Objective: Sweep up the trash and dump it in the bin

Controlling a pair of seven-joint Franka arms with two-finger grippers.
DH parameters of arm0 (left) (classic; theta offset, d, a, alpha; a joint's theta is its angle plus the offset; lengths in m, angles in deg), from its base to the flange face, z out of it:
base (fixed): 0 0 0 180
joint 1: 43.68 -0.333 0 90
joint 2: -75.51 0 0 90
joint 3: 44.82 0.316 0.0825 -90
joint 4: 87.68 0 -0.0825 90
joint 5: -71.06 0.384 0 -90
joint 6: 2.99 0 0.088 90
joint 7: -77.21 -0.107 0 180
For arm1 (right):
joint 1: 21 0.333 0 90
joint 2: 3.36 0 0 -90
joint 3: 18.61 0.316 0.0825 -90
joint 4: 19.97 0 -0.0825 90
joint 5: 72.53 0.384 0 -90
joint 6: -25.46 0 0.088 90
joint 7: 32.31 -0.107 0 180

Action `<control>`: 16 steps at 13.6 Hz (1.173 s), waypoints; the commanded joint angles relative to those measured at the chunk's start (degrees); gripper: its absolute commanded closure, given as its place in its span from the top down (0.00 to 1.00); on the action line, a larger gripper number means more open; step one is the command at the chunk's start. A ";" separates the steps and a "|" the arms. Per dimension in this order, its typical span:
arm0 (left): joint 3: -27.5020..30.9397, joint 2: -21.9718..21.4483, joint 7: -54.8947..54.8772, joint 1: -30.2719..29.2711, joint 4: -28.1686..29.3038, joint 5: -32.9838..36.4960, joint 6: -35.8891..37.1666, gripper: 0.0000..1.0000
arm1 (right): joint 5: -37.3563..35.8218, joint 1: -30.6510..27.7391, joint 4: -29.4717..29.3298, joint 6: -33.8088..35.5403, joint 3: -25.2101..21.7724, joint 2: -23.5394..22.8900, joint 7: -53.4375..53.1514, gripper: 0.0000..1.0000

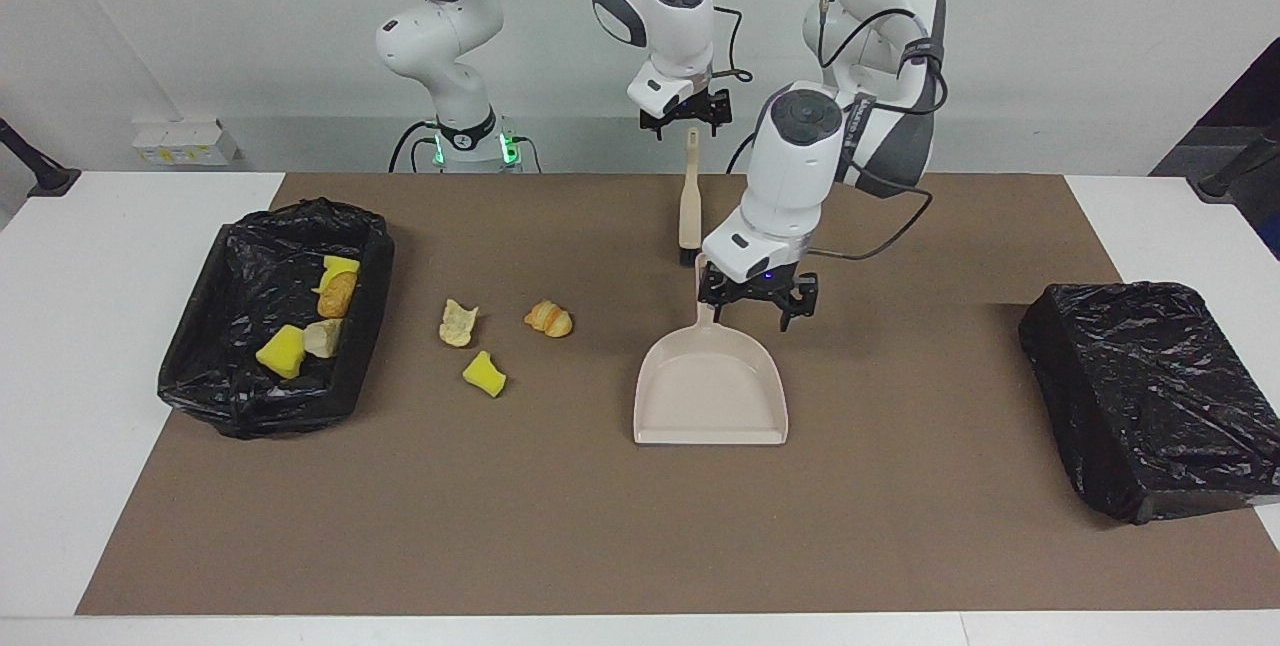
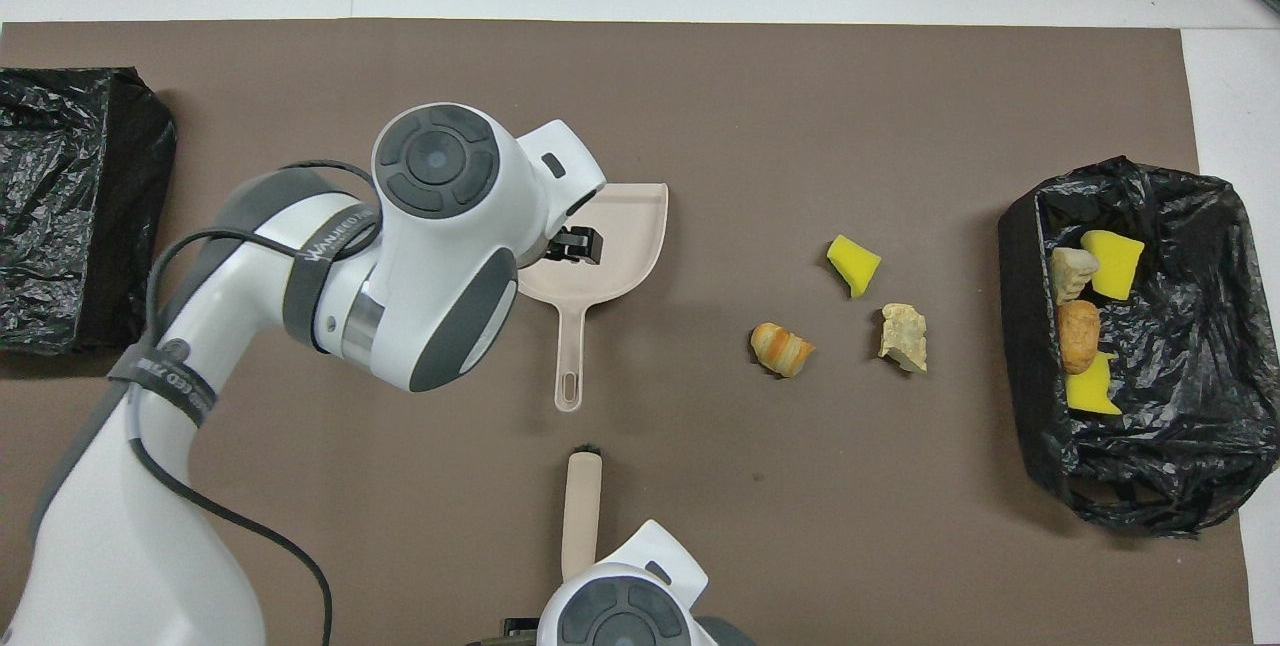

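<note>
The trash, at nine o'clock from the dustpan, looks light and soft, easier swept than pinched; left claw hovers wide open and empty over the dustpan's handle, right claw is raised and open above the brush.

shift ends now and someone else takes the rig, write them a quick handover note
Left claw: open, low over the handle of the beige plastic dustpan, nothing held.
Right claw: up at the handle tip of the beige brush; grip unclear.
Done: four trash pieces lie in the black bag-lined bin at the right arm's end.
To do: yellow sponge chunk, tan bread lump and golden croissant-like lump sit on the brown mat between bin and dustpan; sweep, then dump.
</note>
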 commanded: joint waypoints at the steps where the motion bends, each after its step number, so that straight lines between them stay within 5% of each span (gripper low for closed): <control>1: 0.99 -1.80 2.85 2.62 6.17 -0.25 -4.94 1.00 | 1.63 1.56 4.60 -5.86 -0.12 0.95 -3.67 1.00; 5: 0.99 -5.75 3.13 5.00 16.89 -0.25 -7.06 1.00 | 2.34 4.37 5.92 -11.32 -0.12 -2.92 -6.50 1.00; 9: 0.91 -5.93 5.15 6.49 18.40 -0.25 -8.65 1.00 | 2.25 4.37 7.42 -13.67 -0.21 -4.14 -6.24 1.00; 10: 0.91 -5.76 4.97 7.02 18.40 -0.25 -8.48 0.90 | 2.25 4.55 7.42 -15.96 -0.12 -5.63 -6.50 1.00; 13: 0.99 -5.58 4.19 7.02 18.32 -0.25 -8.21 0.13 | 2.16 4.55 7.24 -17.03 -0.12 -6.52 -6.50 0.96; 16: 1.08 -5.41 3.40 6.68 17.53 1.33 -7.51 0.00 | 1.64 4.72 7.24 -16.95 -0.21 -6.44 -6.41 0.60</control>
